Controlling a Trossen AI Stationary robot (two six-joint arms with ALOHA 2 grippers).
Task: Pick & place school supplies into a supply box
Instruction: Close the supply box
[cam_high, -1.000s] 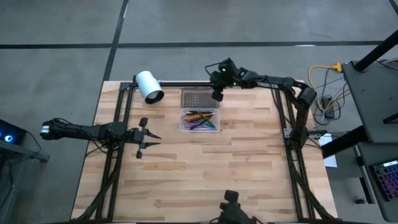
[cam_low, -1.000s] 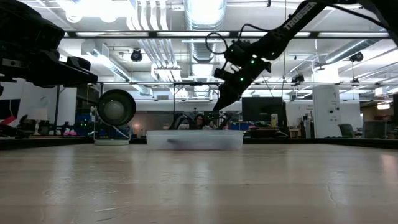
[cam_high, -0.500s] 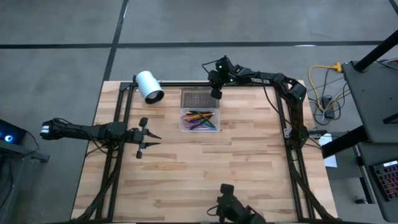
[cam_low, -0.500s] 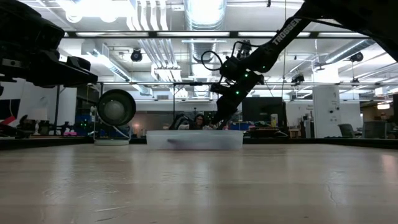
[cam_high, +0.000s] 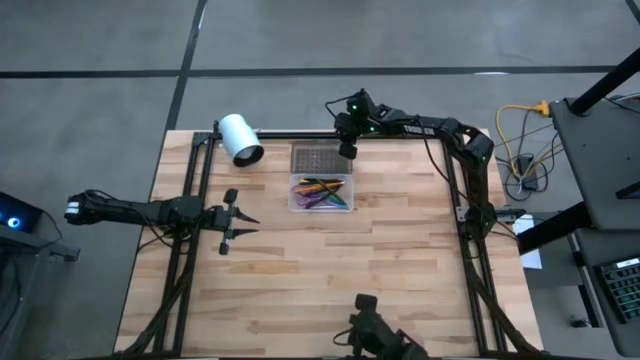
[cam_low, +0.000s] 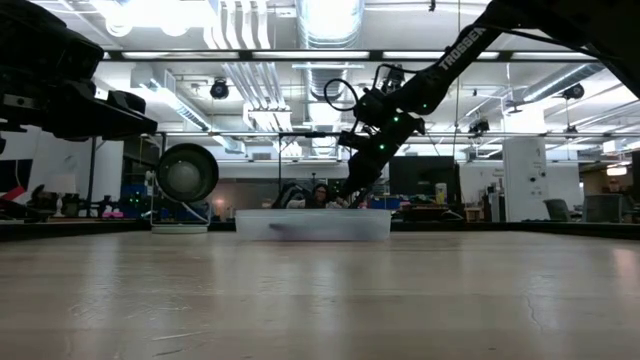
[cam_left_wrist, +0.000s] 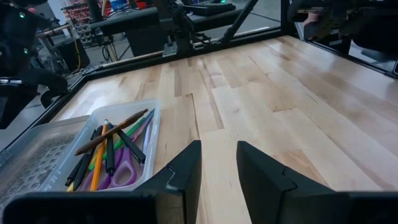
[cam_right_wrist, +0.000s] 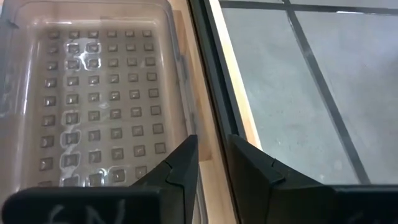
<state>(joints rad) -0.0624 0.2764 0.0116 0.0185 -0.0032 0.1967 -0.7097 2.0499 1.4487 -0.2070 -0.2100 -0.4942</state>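
The supply box (cam_high: 321, 194) sits on the bench (cam_high: 320, 290) just above the centre of the high view, and the school supplies (cam_high: 322, 187) already lie inside it: thin pens and pencils in green, yellow, orange and dark tones, with purple-handled scissors (cam_left_wrist: 122, 176) beneath them. The grey dotted lid (cam_high: 318, 159) lies flat directly above the box in the high view, touching or nearly touching its far edge.

The right hand (cam_high: 348, 152) hangs at the right edge of the lid, near the bench's upper rail. In the right wrist view its fingers stand a narrow gap apart and hold nothing; the lid's right rim (cam_right_wrist: 180, 74) lies just ahead of them.

The lid appears to be thin moulded plastic: light, fairly stiff, smooth and likely slippery. Because it lies flat, the raised rim along the edge is probably the only practical grasp point; a pinch there risks sliding or flexing the lid.

The left hand (cam_high: 237, 221) waits at the left of the high view, well apart from the box, with its fingers a narrow gap apart and empty. A white cylinder (cam_high: 240, 138) lies at the upper left of the bench.
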